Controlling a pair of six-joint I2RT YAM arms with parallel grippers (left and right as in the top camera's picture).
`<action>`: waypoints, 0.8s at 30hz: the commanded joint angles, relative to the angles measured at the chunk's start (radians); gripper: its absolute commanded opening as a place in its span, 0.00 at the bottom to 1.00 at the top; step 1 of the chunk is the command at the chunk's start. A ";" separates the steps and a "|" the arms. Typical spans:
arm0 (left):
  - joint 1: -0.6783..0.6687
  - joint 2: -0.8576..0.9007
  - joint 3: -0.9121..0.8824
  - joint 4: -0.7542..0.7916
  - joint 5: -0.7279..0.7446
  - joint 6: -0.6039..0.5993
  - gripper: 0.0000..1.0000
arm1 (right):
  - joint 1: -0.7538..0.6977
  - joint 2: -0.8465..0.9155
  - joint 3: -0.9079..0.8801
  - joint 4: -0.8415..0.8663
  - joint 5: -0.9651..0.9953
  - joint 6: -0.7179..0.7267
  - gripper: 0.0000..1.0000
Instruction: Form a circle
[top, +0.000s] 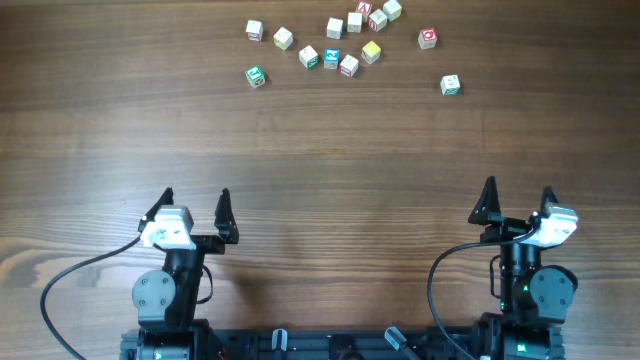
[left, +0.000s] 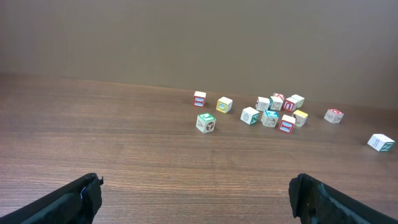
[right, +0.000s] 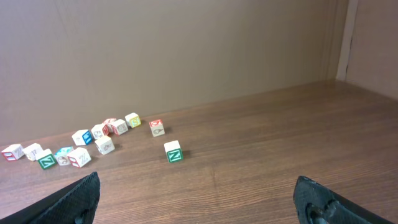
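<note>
Left fingers (top: 224, 205) and right fingers (top: 488, 200) stand spread wide, grasping nothing, at the near edge of the desk (top: 330, 170). Small printed wooden cubes (top: 331, 59) lie scattered, unarranged, along its far side. They look light, rigid, easily nudged; pinch across opposite flat faces.

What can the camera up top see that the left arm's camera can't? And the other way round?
Only the top camera shows the right claw, wide open, and a black cable curling away from the arm. Only the left wrist camera shows the plain wall behind the table. Both show the little blocks scattered at the far side of the wooden table, not in a circle yet, and the left claw, wide open too.
</note>
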 joint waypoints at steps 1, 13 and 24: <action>-0.006 -0.009 -0.008 -0.002 -0.014 0.005 1.00 | -0.002 -0.014 -0.001 0.004 -0.011 0.005 1.00; -0.006 -0.007 0.010 0.233 0.005 -0.033 1.00 | -0.002 -0.014 -0.001 0.004 -0.011 0.005 1.00; -0.006 0.348 0.467 0.043 0.097 -0.101 1.00 | -0.002 -0.014 -0.001 0.004 -0.011 0.005 1.00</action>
